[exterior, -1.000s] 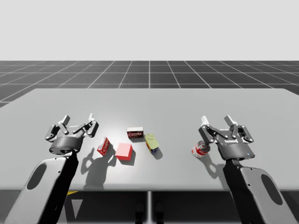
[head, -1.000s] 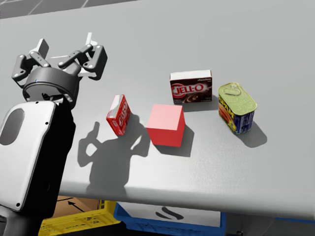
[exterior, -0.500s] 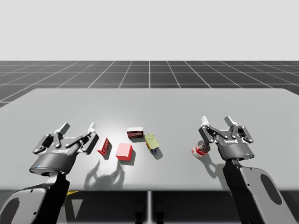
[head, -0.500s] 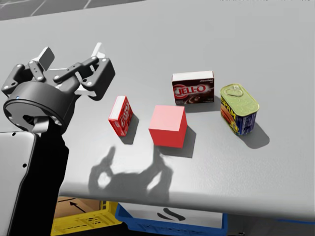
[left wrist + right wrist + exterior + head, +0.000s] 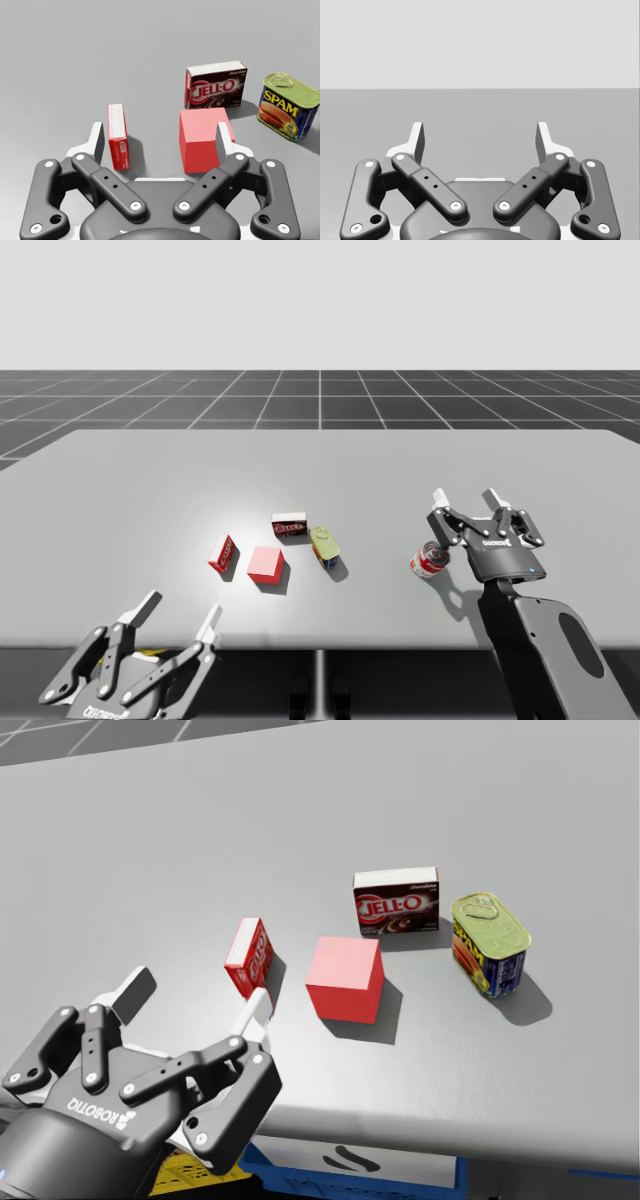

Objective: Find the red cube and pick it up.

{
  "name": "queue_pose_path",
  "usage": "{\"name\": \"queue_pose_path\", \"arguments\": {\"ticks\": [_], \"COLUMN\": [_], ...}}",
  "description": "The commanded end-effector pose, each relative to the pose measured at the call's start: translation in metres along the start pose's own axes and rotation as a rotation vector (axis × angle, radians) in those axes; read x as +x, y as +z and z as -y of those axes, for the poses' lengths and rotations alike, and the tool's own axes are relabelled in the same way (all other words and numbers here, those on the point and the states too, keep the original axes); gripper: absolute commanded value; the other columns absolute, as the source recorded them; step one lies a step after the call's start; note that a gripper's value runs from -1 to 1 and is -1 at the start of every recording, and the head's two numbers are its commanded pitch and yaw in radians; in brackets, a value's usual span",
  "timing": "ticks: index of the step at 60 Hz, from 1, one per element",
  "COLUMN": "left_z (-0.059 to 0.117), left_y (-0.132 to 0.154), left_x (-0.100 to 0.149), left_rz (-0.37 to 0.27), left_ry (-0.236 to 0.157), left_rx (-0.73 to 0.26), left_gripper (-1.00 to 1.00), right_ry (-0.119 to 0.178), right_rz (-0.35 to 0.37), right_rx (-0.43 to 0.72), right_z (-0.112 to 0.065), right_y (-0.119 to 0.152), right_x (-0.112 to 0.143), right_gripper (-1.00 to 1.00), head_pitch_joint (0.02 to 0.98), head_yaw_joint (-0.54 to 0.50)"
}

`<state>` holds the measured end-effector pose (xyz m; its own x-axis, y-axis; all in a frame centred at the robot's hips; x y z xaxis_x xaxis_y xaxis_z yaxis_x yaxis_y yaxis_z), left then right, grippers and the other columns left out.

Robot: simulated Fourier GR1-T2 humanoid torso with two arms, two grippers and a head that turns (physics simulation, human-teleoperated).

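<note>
The red cube [image 5: 345,978] has a smooth, matt, plastic-like surface; the grey table [image 5: 300,810] is matt too. The rectangular can [image 5: 489,942] shows a metallic lid with slight sheen.

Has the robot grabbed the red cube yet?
Not yet. Done: the red cube is found, sitting on the table just ahead of my left claw. In hand: nothing; that claw is open and apart from the cube. Left: reach forward, shut the claw on the cube and lift it.
</note>
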<state>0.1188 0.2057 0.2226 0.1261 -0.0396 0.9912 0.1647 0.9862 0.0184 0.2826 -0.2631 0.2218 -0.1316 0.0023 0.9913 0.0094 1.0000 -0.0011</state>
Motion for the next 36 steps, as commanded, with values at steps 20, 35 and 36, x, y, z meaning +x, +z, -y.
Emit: {"name": "queue_pose_path", "arguments": {"ticks": [20,35,36], "left_z": [0.033,0.046,0.047], "left_y": [0.002,-0.025,-0.026], "left_x": [-0.045,-0.056,-0.057], "left_rz": [-0.060,-0.081,-0.082], "left_ry": [0.064,0.082,0.082], "left_rx": [-0.066,-0.045,-0.045], "left_gripper": [-1.00,-1.00,-1.00], "right_ry": [-0.008,-0.022,-0.022], "right_rz": [0.003,0.001,0.001], "right_rx": [-0.007,0.000,0.000], "right_z": [0.002,0.002,0.002], "right_y": [-0.001,-0.001,-0.001], "right_x": [0.000,0.001,0.001], "right_gripper": [-1.00,-1.00,-1.00], "head_pitch_joint": [0.900,0.901,0.900], "head_yaw_joint": [0.27,0.26,0.26]}}
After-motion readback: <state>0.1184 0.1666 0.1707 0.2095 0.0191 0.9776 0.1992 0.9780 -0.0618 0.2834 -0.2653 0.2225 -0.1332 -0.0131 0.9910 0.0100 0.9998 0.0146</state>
